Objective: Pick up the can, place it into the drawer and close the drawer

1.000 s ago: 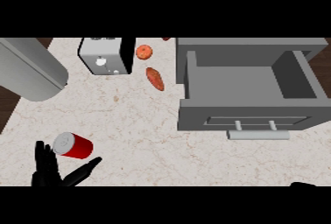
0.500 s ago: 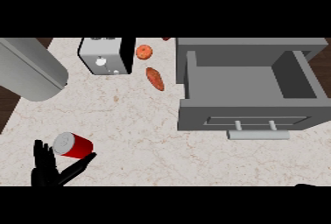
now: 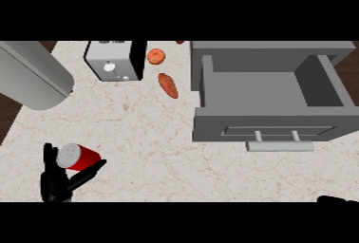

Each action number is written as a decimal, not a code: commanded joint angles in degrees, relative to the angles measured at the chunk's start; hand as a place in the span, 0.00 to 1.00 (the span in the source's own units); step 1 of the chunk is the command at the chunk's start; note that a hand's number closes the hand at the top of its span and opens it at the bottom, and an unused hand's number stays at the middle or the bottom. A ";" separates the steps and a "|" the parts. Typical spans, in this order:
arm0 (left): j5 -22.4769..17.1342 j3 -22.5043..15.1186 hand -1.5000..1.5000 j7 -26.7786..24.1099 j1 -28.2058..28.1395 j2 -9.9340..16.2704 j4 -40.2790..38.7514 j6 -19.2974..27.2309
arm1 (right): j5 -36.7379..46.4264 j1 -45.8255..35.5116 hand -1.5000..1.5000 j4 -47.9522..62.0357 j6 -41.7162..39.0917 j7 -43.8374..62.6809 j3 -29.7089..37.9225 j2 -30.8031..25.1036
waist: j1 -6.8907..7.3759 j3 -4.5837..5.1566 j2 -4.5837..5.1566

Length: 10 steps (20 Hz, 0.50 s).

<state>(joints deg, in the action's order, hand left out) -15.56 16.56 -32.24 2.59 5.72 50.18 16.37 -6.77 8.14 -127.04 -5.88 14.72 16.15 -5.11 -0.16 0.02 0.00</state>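
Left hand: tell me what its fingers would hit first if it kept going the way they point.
The red can: it already lies between the fingers and thumb of the left hand. Height above the counter is unclear, so contact is uncertain.
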 commanded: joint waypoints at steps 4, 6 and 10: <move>-0.04 -0.54 0.00 0.03 7.21 3.89 -8.91 -6.62 | 1.29 -3.39 0.00 0.74 1.70 1.80 -0.51 0.33 | -0.03 0.01 0.05; -0.79 -1.90 1.00 1.02 4.75 0.81 -3.17 -4.88 | -2.07 -1.15 0.00 1.45 -1.25 -0.27 3.15 -1.17 | 0.01 -0.02 -0.04; -1.16 -1.39 1.00 -0.55 9.35 2.53 -8.72 -8.46 | -1.93 1.44 0.00 -3.13 -1.19 1.78 2.46 -0.09 | -0.20 -0.01 -0.03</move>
<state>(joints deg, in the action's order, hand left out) -16.58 15.88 -32.81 10.15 8.53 42.26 8.86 -7.26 6.67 -127.33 -5.74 15.99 17.61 -5.47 -0.26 0.00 0.00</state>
